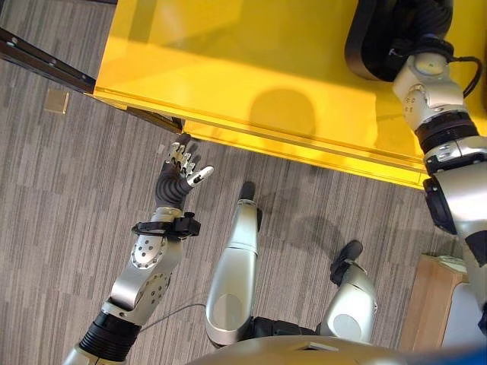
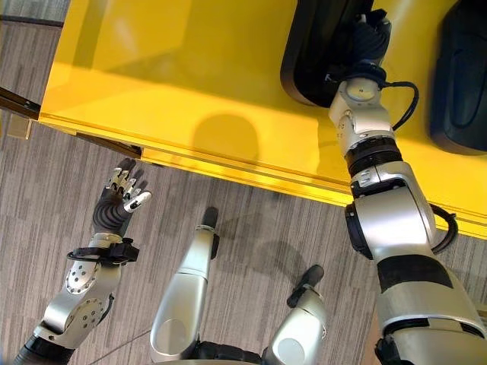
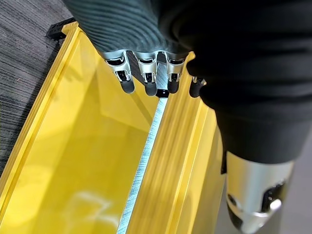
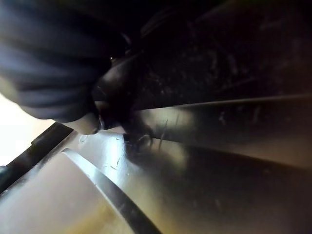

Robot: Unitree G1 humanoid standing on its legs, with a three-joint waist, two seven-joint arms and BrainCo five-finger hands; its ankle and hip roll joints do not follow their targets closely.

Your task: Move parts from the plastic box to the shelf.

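Resting right hand (image 2: 370, 34) on glossy black part (image 2: 316, 53)

Right hand buried in the far part

I can't see my right hand's (image 2: 370, 34) fingers; they're sunk in the black part (image 2: 316, 53), itself cut by the far edge. A second part (image 2: 460, 76) runs off right. The shelf (image 1: 228, 68) is cropped too.

A workshop or factory floor, a big yellow shelf across 12 o'clock holding large black moulded parts (image 2: 319, 53) at 1 o'clock, grey striped carpet flooring (image 1: 68, 190) from 6 to 9 o'clock, a dark metal frame rail (image 1: 38, 57) at 10 o'clock
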